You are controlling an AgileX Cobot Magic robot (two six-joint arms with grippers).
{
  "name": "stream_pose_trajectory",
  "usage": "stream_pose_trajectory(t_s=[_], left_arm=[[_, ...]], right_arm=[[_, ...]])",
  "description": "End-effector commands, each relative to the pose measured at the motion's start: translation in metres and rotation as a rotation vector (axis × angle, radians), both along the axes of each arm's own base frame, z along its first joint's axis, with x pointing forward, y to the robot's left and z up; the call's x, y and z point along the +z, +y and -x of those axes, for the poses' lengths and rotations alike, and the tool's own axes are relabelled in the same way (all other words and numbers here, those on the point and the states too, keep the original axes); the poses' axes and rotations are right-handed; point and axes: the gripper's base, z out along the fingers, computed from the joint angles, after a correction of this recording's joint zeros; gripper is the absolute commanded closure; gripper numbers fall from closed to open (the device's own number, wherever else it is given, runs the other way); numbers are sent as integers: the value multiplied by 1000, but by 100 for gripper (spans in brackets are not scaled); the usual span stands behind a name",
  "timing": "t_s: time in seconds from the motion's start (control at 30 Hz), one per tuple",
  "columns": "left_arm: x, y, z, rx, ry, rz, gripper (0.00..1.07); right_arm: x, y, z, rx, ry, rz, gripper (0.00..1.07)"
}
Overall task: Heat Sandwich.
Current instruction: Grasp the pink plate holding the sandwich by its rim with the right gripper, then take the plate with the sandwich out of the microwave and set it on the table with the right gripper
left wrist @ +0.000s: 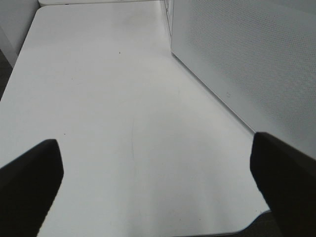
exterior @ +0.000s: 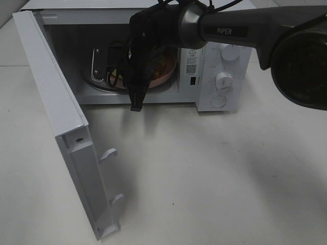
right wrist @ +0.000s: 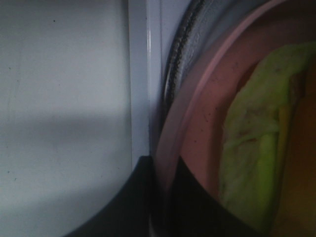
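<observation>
My right jaws (right wrist: 160, 197) are pinched narrow on the rim of the pink plate (right wrist: 197, 98), one dark finger on each side of its edge, as the right wrist view shows close up. My left jaws (left wrist: 158, 187) stand wide apart over bare white table (left wrist: 123, 98), holding nothing, with the white perforated side of the microwave (left wrist: 247, 64) just beside them.

The sandwich (right wrist: 256, 138) lies on that plate, its green-yellow filling showing and a tan-brown strip of crust beside it; the bread itself is mostly out of the wrist picture. Plate and sandwich sit inside the microwave's cavity on the round turntable, whose dark edge curves just outside the plate's rim. From the high camera, only a sliver of the pink plate (exterior: 166, 71) shows behind my black right arm (exterior: 153, 35), which reaches into the open cavity from the right and hides most of its contents.

The microwave (exterior: 219, 56) stands at the back of the table (exterior: 214, 173), its door (exterior: 56, 117) swung fully open toward the left, two latch hooks visible on its inner edge. Two white knobs and a flat round button line the control panel on the right.
</observation>
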Motion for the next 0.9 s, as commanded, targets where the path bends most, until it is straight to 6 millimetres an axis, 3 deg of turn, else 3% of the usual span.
stream_pose_trajectory(t_s=[0.03,0.4,0.9], left_arm=[[0,0,1,5,-23,5,9],[0,0,1,5,-23,5,9],[0,0,1,5,-23,5,9]], right_arm=[[0,-2,1,-24,27,-3,107],[1,-2,2,22,19,24,107],[18,-4,2,140,-50,84,107]])
